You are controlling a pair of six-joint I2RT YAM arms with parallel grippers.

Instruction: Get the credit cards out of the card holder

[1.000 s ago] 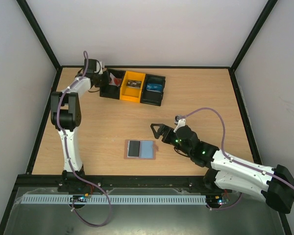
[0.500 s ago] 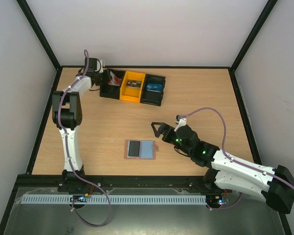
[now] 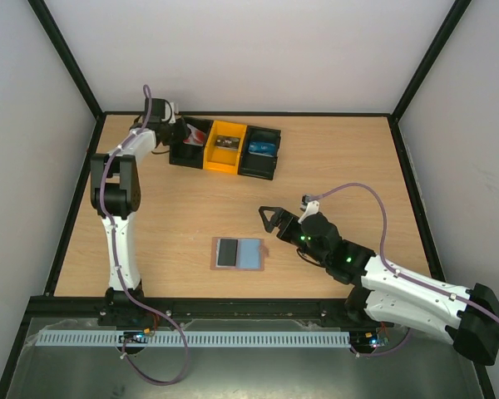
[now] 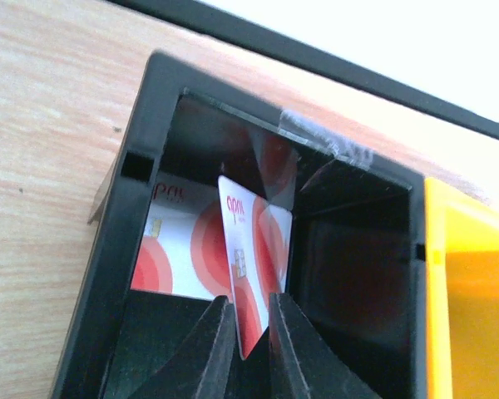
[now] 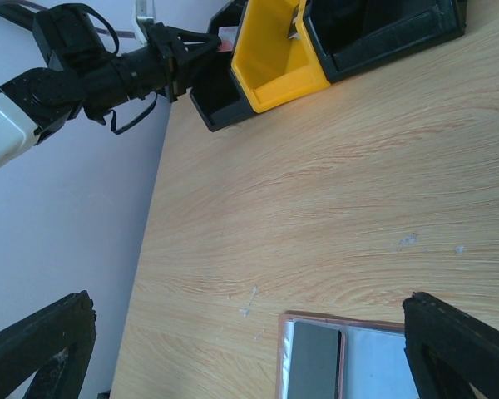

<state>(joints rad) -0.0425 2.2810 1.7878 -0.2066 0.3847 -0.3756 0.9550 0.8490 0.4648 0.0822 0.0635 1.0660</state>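
Note:
The brown-rimmed card holder (image 3: 239, 253) lies open and flat on the table, one pocket dark grey, the other pale blue (image 5: 358, 362). My left gripper (image 3: 180, 135) reaches into the left black bin (image 4: 150, 166). Its narrow jaws (image 4: 249, 332) are opening around a reddish credit card (image 4: 254, 249) standing on edge. Behind it a similar red-and-white face (image 4: 179, 241) shows on the bin floor; whether it is a card or a reflection is unclear. A blue card (image 3: 264, 147) rests in the right black bin. My right gripper (image 3: 271, 219) hovers wide open just right of the holder (image 5: 249, 349), holding nothing.
An orange bin (image 3: 226, 146) with a small item sits between the two black bins (image 5: 274, 58) at the back left. A black frame (image 3: 249, 114) borders the table, with white walls behind. Bare wood (image 5: 333, 191) separates the holder from the bins.
The right gripper has hardly moved beside the holder. The left arm has barely shifted at the black bin.

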